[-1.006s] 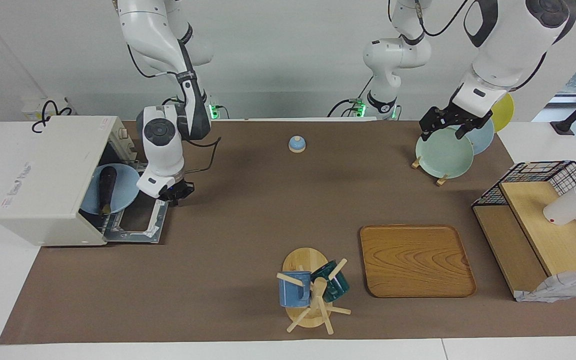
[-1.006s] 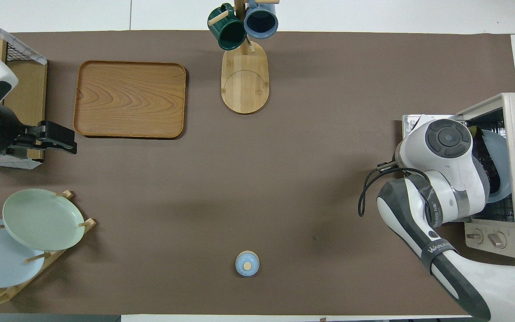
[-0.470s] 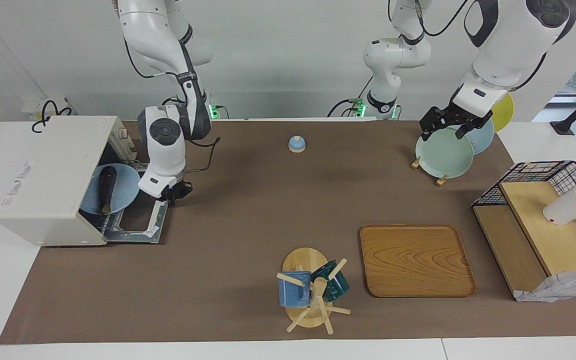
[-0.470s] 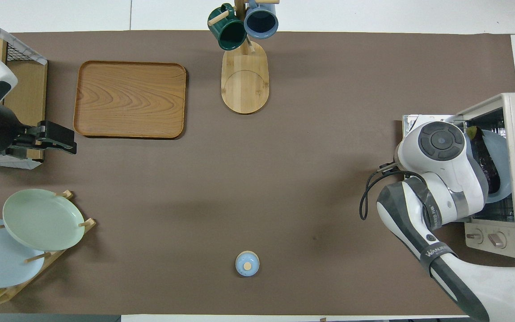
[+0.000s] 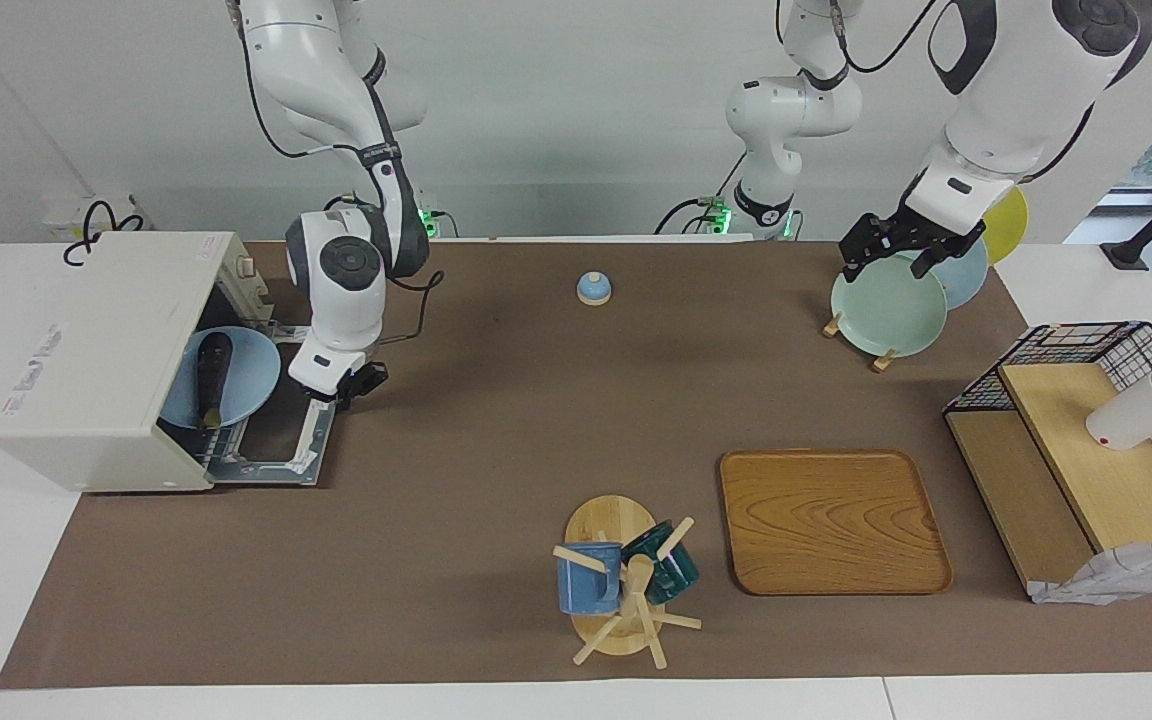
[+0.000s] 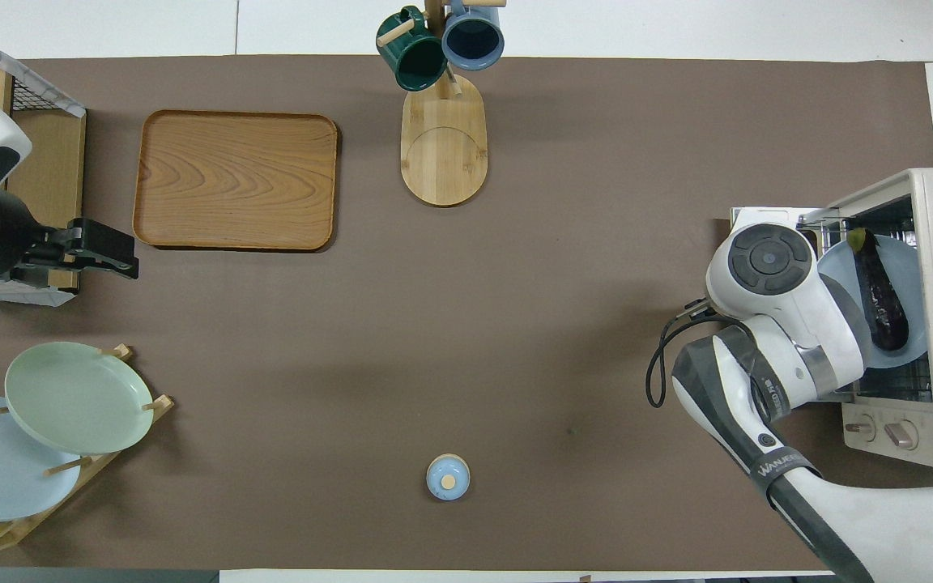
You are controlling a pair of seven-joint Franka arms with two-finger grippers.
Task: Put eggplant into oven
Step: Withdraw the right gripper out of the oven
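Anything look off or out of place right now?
Only one oddity: the white cup lies tipped on its side on the wire-and-wood shelf. The eggplant rests on a blue plate inside the open oven, apart from the right gripper. The left gripper hangs near the wooden tray.

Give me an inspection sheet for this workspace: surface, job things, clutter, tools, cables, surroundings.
Surface: brown mat over a white table.
Job's things: eggplant lies on a light blue plate in the oven; the oven's door is open and flat.
Clutter: wooden tray, mug tree, plate rack, wire-and-wood shelf, small blue bell.
Tools: right tool over the open door, holding nothing; left tool near the wooden tray, waiting.
Cables: black cable hanging off the right arm.
Surroundings: white wall; window at the left arm's end.
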